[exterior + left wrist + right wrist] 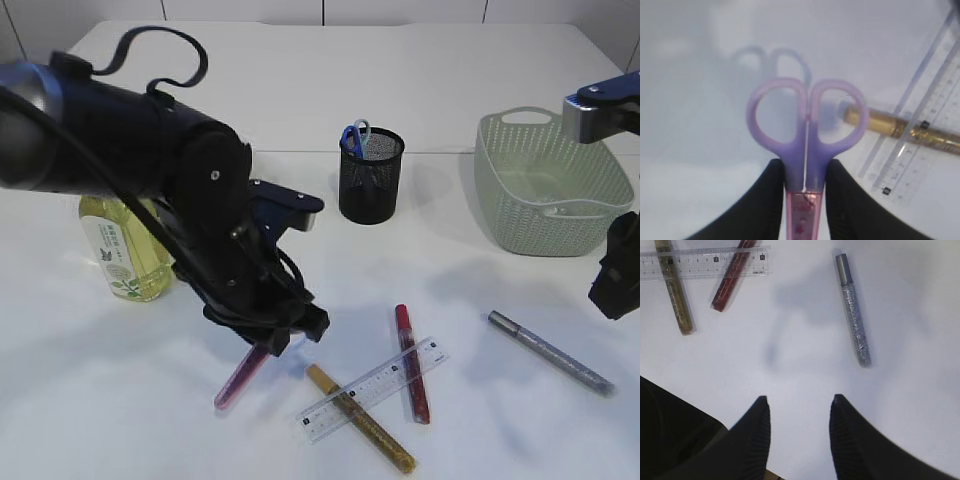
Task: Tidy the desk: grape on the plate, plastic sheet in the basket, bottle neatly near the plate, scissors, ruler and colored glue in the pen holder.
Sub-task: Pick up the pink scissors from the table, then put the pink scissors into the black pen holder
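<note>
My left gripper (805, 172) is shut on the scissors (806, 120), just below their purple handles and above the pink blade cover. In the exterior view the scissors (242, 374) slant down from the left gripper (270, 343) toward the table. The clear ruler (372, 390) lies across a gold glue tube (360, 418) and a red glue tube (412, 362). A silver glue tube (853, 310) lies ahead of my open, empty right gripper (797, 402). The black mesh pen holder (371, 178) holds a blue-handled item. The bottle (125, 250) stands at the left. Grape, plate and plastic sheet are out of view.
A pale green basket (545, 185) stands at the back right, next to the right arm (615, 275). The bulky left arm (150, 150) hides part of the table's left side. The table's far edge runs behind the pen holder.
</note>
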